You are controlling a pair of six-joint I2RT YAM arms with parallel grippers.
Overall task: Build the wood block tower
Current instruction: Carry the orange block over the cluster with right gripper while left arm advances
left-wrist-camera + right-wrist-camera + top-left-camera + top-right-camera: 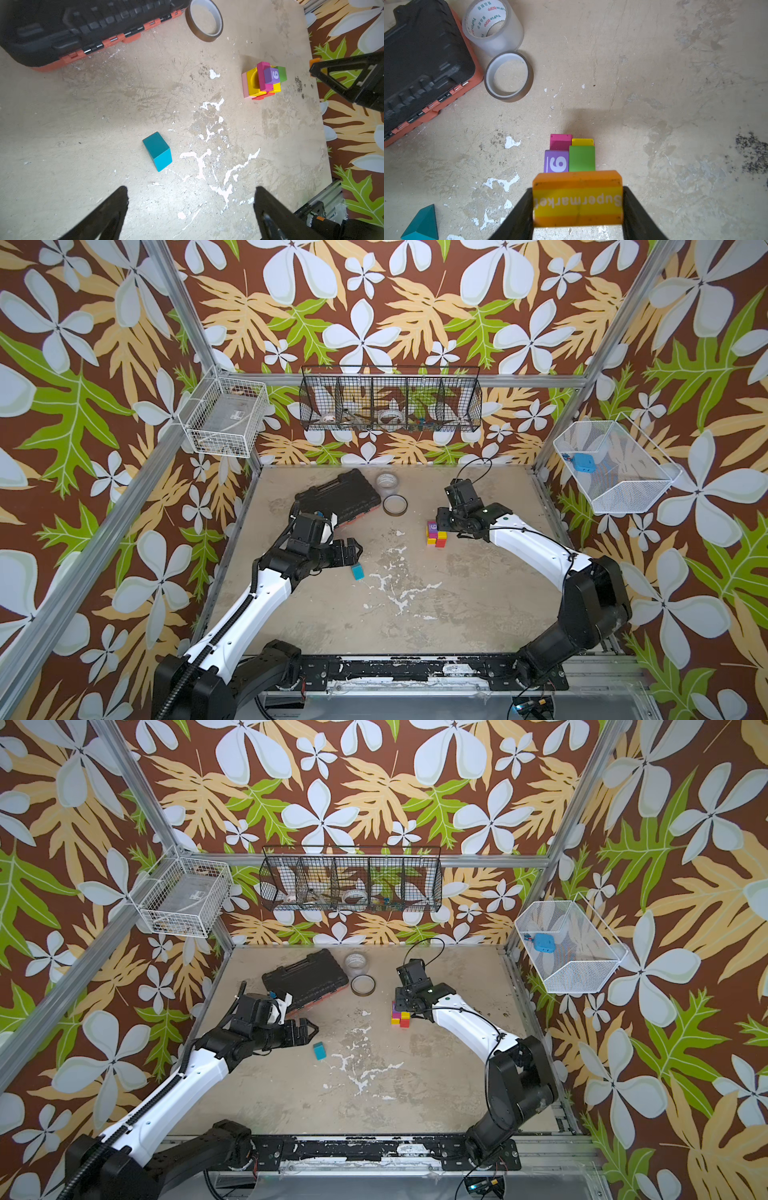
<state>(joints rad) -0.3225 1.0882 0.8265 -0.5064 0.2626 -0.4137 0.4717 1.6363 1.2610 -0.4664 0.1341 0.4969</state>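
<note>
The tower (436,534) (400,1016) is a small stack right of the table's middle, with red, yellow, pink and magenta blocks below. A purple "9" cube (556,161) and a green cube (582,158) sit on top. My right gripper (577,200) (443,522) hovers just above the tower's far side. It is shut on an orange block (577,180) with a yellow "Supermarket" band. A teal block (357,572) (158,151) lies alone on the table. My left gripper (190,190) (357,553) hangs open beside it, empty.
A black tool case (336,497) with an orange rim lies at the back left. A clear tape roll (386,483) and a brown tape ring (395,504) lie beside it. Wire baskets (390,400) hang on the walls. A metal rail (415,670) runs along the front edge.
</note>
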